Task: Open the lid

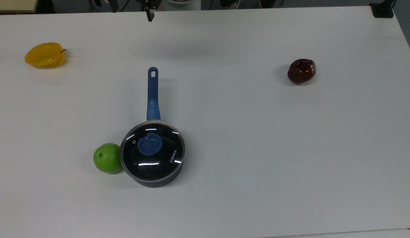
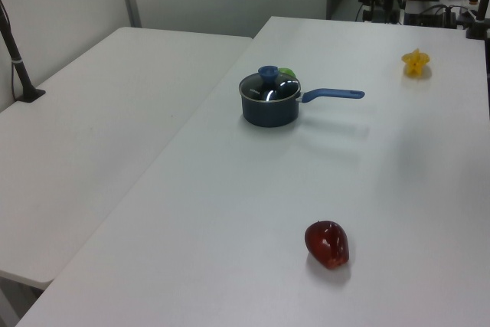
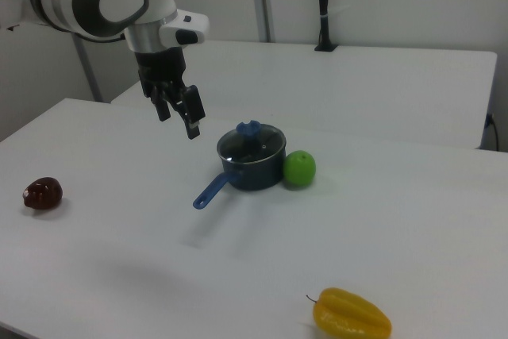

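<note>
Top view: one lid [image 1: 152, 151], round glass with a metal rim, seated flat on one dark saucepan [image 1: 158, 182], its blue knob [image 1: 150, 145] facing up; "KONKA" lettering sits toward the top view's right; being round, it has no long axis, while the pan's blue handle [image 1: 152, 94] runs straight toward the top view's upper edge. One green apple [image 1: 107, 157] touches the pan on the top view's left. One yellow starfruit [image 1: 45, 55] and one dark red fruit [image 1: 301, 70] lie well apart on the white surface [image 1: 257, 148]. The hand [image 1: 150, 14] hangs at the upper edge, well apart from the lid. Left view: lid [image 2: 269, 86] level on the pan, handle pointing to the left view's right. Right view: the hand [image 3: 179, 109] hovers released, fingers parted and empty, above the surface, up and to the right view's left of the lid [image 3: 251, 140].
</note>
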